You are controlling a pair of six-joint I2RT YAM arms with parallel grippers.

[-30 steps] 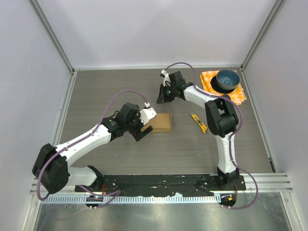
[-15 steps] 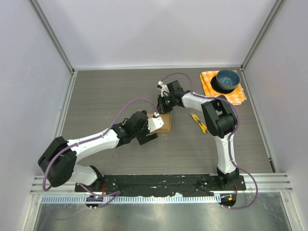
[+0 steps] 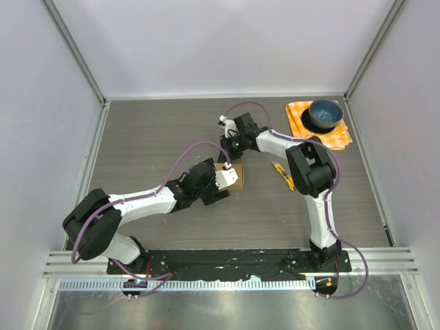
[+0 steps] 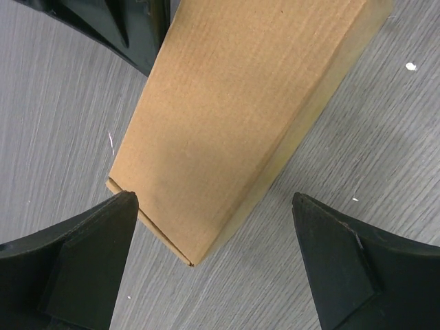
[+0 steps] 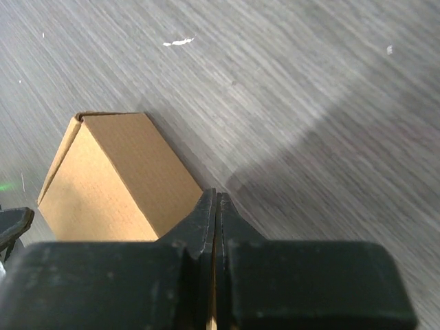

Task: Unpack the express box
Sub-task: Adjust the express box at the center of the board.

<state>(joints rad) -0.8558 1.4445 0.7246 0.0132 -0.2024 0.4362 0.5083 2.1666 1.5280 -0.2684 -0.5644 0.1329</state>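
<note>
**Both grippers at the box, flaps shut**

The left gripper (image 4: 213,199) is spread wide, with 1 finger on either side of the near end of the express box (image 4: 234,117). Its left finger sits right at the box's near corner; whether it touches cannot be told. The right finger stands apart from the box's side. In the left wrist view the box's long axis runs away from this gripper, leaning slightly right, so closing the fingers would likely squeeze it across its narrow width.

The right gripper (image 5: 216,206) has its 2 fingers pressed together and holds nothing. Its tip is at the far edge of the box, which lies to the lower left in that view. From above, the box (image 3: 238,177) lies flat on the table (image 3: 137,137) between the 2 grippers, both about equally near.

The box looks closed, so its contents are hidden. At the far right, well apart, a blue bowl (image 3: 324,113) rests on an orange checked cloth (image 3: 340,137); nothing shows inside it. A yellow knife (image 3: 283,175) lies on the table right of the box.
</note>
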